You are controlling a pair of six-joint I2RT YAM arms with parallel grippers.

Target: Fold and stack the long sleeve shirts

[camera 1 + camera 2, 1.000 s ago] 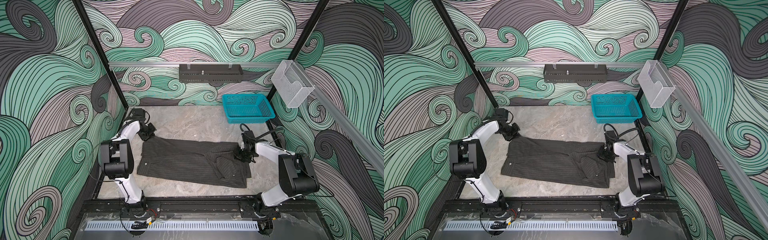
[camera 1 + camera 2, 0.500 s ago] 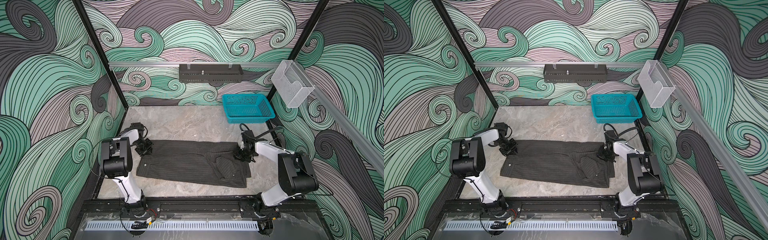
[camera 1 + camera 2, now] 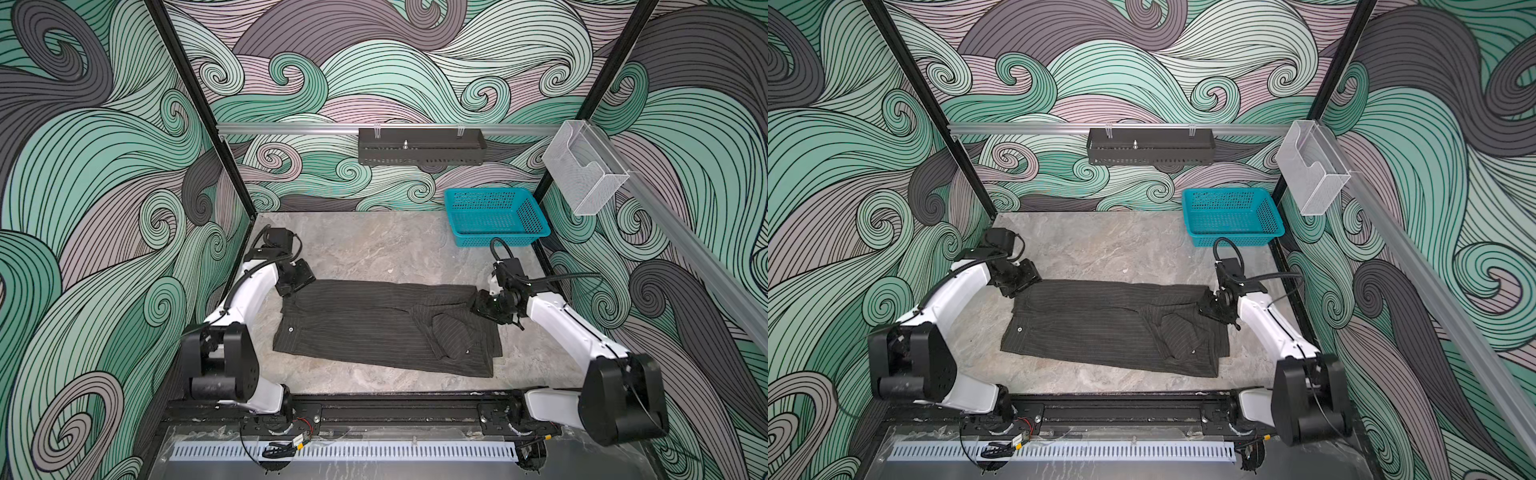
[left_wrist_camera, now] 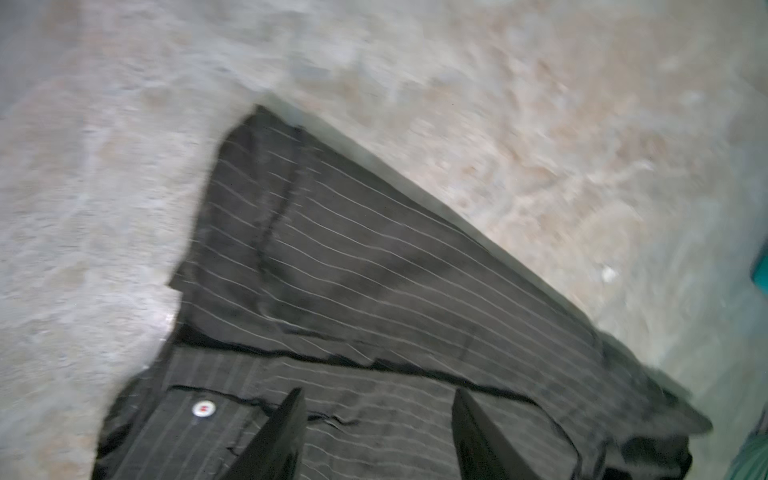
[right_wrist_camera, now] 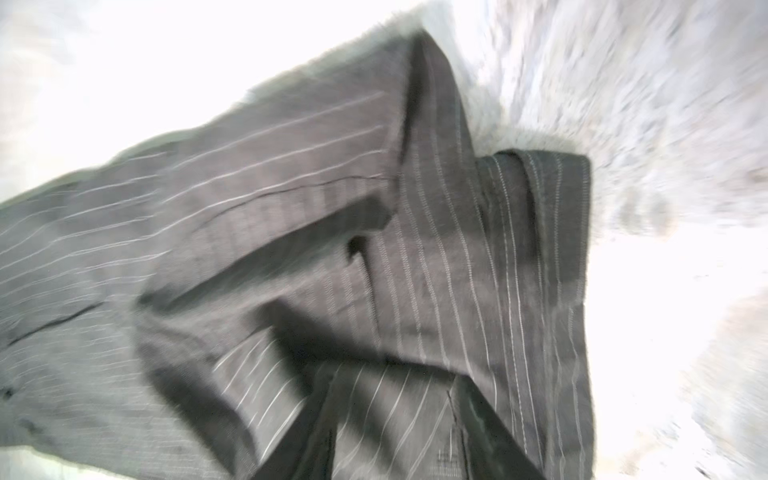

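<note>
Where it lies, the pinstriped shirt (image 3: 365, 324) is folded.

left arm (image 3: 257, 291) low; jaws apart | right arm (image 3: 557, 320) low; jaws apart

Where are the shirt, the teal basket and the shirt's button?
shirt (image 3: 365, 328): in a top view, cloth middle.
teal basket (image 3: 494, 241): in a top view, front wall.
button (image 4: 203, 408): left wrist view, its centre.

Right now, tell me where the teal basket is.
In both top views the teal basket sits in the far right corner of the table, by the back wall, beyond the right gripper and apart from the shirt.
</note>
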